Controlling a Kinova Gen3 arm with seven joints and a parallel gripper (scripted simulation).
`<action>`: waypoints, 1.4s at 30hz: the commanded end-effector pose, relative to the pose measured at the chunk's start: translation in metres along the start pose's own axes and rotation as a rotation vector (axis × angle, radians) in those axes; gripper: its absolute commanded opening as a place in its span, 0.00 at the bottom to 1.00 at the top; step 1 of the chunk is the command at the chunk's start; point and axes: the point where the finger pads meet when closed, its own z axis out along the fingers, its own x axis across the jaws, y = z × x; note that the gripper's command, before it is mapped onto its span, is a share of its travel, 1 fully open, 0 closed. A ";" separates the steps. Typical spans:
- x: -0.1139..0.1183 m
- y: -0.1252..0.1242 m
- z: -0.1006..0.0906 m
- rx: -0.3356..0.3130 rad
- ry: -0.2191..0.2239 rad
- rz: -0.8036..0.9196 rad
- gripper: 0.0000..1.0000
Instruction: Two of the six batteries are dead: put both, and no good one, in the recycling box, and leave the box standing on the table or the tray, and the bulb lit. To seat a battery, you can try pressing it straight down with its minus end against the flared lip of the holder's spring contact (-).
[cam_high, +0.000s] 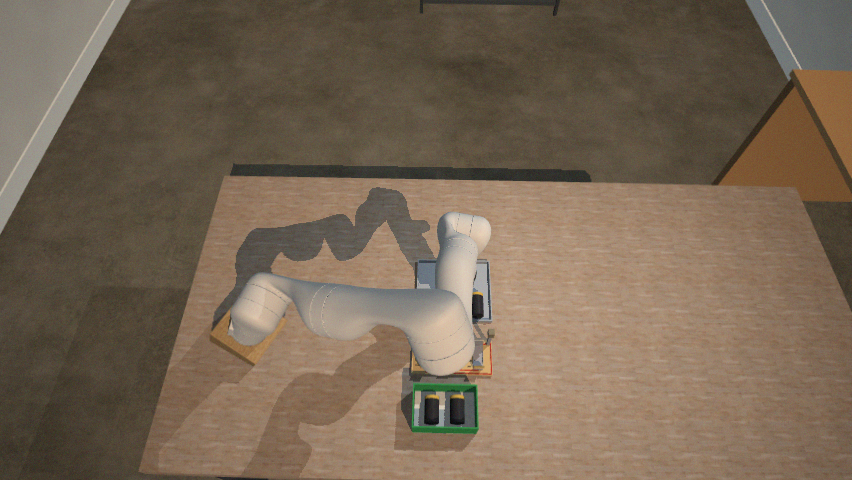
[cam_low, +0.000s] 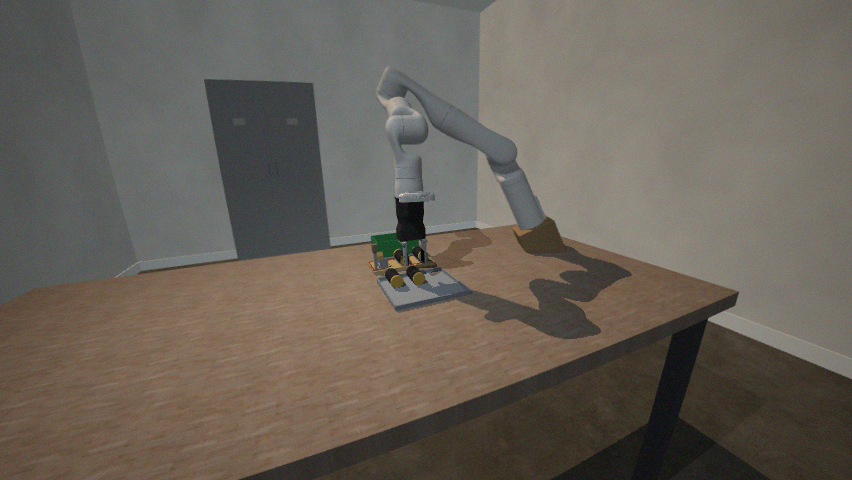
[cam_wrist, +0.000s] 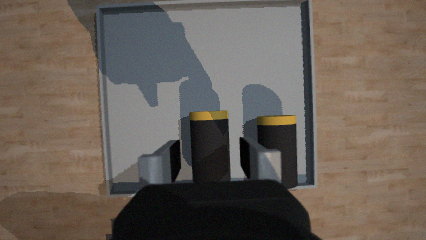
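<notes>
Okay, gripper (cam_low: 414, 254) (cam_wrist: 210, 152): jaws wide apart, holding nothing, fingers pointing down over the holder end of the tray
Left battery in wrist view (cam_low: 416, 274) (cam_wrist: 210, 145): lying in the tray, yellow end showing, and it appears in the gap between the fingers from the wrist camera; can't tell if either finger touches it
Right battery in wrist view (cam_high: 477, 305) (cam_low: 394, 277) (cam_wrist: 277, 156): same tray, lying beside the other one, partly behind a finger in that view
Tray (cam_high: 488, 274) (cam_low: 429, 292) (cam_wrist: 312, 100): flat on the table (cam_high: 655, 298) (cam_low: 238, 345), pale grey, two batteries in it, arm shadow across part of it
Holder board (cam_high: 486, 368) (cam_low: 379, 271): between tray and green box, mostly under the arm from above; two dark batteries show at it in the exterior view, seating too small to judge
Recycling box (cam_high: 445, 429) (cam_low: 384, 244): green one, upright on the table, with two batteries lying side by side in it, yellow ends facing the board
Bulb: can't tell if it's lit, tbh
Arm (cam_high: 369, 304) (cam_low: 471, 131): reaching over from the wooden base block (cam_high: 253, 357) (cam_low: 545, 241), elbow up high
</notes>
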 end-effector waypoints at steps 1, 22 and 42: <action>0.000 0.000 -0.001 0.000 0.002 0.000 0.90; 0.000 0.000 -0.001 0.000 0.002 0.000 0.90; 0.000 0.000 0.021 0.000 0.002 0.000 0.90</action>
